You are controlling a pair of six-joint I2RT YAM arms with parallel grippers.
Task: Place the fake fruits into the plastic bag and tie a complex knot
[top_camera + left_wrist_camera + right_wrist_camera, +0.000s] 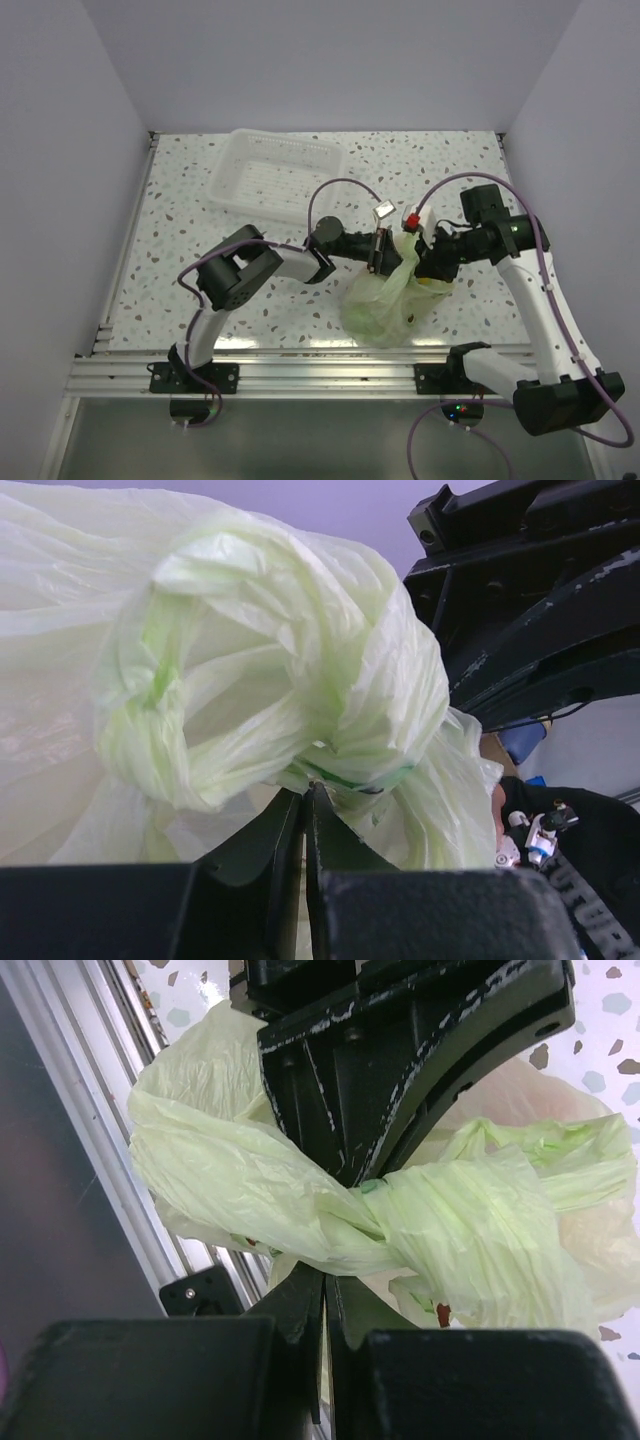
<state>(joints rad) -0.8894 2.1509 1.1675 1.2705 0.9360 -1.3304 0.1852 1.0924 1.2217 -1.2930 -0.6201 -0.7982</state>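
Clamping knot (440, 1215), left end effector (308, 798), right end effector (328, 1282), bulging plastic bag (380, 302)

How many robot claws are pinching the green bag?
2: the left gripper and the right gripper, facing each other, both shut on the twisted top of the plastic bag.

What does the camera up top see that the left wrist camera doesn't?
Only the top view shows the white basket and the speckled table. Only the left wrist view shows, close up, the left gripper pinched shut on a twisted bunch of the plastic bag. Both views show that pale green bag.
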